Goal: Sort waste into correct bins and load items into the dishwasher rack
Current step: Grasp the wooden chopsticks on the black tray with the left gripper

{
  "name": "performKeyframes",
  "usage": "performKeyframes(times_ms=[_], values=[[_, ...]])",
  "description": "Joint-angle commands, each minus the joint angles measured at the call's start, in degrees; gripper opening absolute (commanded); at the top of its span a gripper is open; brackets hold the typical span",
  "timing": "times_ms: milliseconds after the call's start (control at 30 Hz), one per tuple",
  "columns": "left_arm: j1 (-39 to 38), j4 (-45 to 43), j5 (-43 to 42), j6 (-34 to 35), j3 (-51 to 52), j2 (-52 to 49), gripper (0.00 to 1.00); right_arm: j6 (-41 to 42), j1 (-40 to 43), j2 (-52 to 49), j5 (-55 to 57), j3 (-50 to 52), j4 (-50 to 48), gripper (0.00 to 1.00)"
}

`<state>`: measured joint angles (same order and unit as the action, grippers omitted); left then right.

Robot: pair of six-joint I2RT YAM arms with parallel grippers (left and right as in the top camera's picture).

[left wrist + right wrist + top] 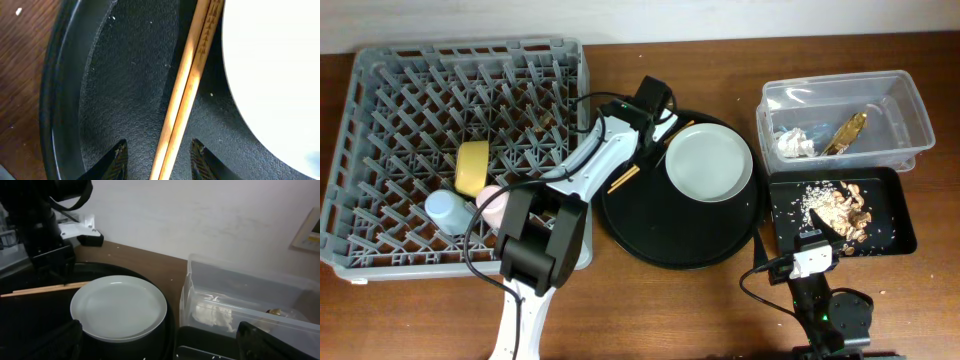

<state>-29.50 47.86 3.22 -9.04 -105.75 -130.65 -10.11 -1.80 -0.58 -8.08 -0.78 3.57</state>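
The chopsticks (625, 178) lie on the round black tray (620, 215), left of the pale plate (708, 163). My left gripper (160, 160) is open just above the tray, one finger on each side of the chopsticks (187, 85), not closed on them. The grey rack (380, 80) holds the yellow bowl (472, 167), the light-blue cup (445, 210) and the pink cup (492, 203). The clear tub (900, 110) holds the tissue (796, 143) and the golden wrapper (848, 132). The black rectangular tray (890, 235) holds food scraps (840, 208). My right gripper (160, 350) is open and empty, by that tray's near-left corner.
The plate (117, 307) covers the back right part of the round tray, close to the chopsticks (45, 288). The tub (240, 280) and the rectangular tray stand one behind the other, the tub at the back, at the right. The left arm reaches from the table's front across the rack's corner.
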Motion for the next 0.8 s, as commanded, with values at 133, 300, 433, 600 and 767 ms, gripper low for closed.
performKeyframes(times_ms=[133, 300, 433, 600, 767], values=[[0.02, -1.09, 0.68, -2.45, -0.94, -5.33, 0.35, 0.04, 0.33, 0.37, -0.33, 0.46, 0.04, 0.98], [-0.90, 0.17, 0.46, -2.19, -0.96, -5.25, 0.33, 0.02, 0.33, 0.37, -0.35, 0.46, 0.04, 0.99], [-1.16, 9.31, 0.48, -1.60, -8.09, -0.83, 0.50, 0.02, 0.33, 0.37, -0.33, 0.46, 0.04, 0.98], [-0.98, 3.78, 3.19, -5.44, -7.50, -3.39, 0.51, 0.02, 0.33, 0.37, -0.33, 0.46, 0.04, 0.99], [-0.92, 1.86, 3.69, -5.44, -7.48, -7.10, 0.38, 0.04, 0.33, 0.37, -0.33, 0.46, 0.02, 0.99]])
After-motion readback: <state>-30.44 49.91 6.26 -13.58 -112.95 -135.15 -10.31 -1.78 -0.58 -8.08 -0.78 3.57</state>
